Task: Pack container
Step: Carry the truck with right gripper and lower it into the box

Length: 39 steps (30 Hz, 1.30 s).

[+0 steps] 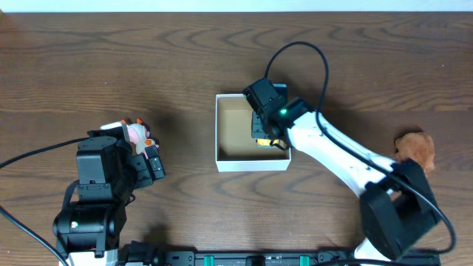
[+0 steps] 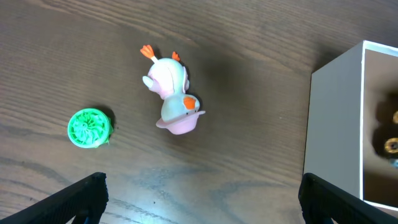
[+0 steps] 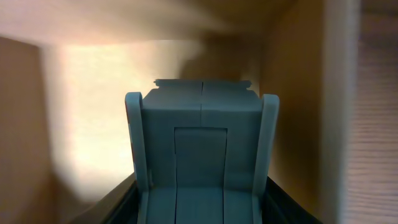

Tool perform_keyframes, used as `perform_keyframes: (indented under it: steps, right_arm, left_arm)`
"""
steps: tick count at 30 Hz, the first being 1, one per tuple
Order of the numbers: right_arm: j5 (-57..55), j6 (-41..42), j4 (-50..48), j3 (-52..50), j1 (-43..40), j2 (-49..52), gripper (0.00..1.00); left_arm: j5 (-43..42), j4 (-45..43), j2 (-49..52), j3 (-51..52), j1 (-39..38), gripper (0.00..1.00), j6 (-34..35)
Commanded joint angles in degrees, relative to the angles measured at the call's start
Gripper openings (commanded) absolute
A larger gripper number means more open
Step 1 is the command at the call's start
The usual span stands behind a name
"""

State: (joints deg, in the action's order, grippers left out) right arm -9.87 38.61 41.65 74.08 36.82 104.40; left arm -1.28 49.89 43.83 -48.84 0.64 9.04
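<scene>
Nearest, at the near left, the left end effector hangs over the surface with its fingers spread wide and nothing between them. It looks ready to drop onto a toy. Just beyond it a pink duck lies on its side, with a green disc near it; both are outside the container and seemingly wait to be packed. Farther in, at the middle of the surface, sits the container, open side up. The right end effector reaches down inside it against the right wall, fingers narrow and closed on a blue block. It is probably held low so the block can be set on the floor rather than dropped. Far right, well apart, lies a brown plush.
</scene>
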Motion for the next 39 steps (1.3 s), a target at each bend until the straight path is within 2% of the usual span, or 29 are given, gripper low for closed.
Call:
perform_keyframes:
  steps: [1, 5, 8, 23, 33, 39]
  right_arm:
    - [-0.83, 1.16, -0.22, 0.44, -0.11, 1.53, 0.04]
    - [-0.85, 1.11, -0.59, 0.44, -0.11, 1.68, 0.12]
    - [-0.61, 0.94, -0.85, 0.44, -0.11, 1.68, 0.23]
    - [-0.61, 0.96, -0.81, 0.44, -0.11, 1.68, 0.47]
    - [-0.63, 0.96, -0.81, 0.44, -0.11, 1.68, 0.57]
    - [-0.66, 0.92, -1.64, 0.44, -0.11, 1.66, 0.58]
  left_arm:
    - [0.37, 0.04, -0.11, -1.09, 0.04, 0.98, 0.31]
    - [0.37, 0.26, -0.11, -1.09, 0.04, 0.98, 0.31]
    - [0.37, 0.26, -0.11, -1.09, 0.04, 0.98, 0.31]
    - [0.37, 0.26, -0.11, -1.09, 0.04, 0.98, 0.31]
    - [0.37, 0.26, -0.11, -1.09, 0.04, 0.98, 0.31]
    - [0.37, 0.26, -0.11, -1.09, 0.04, 0.98, 0.31]
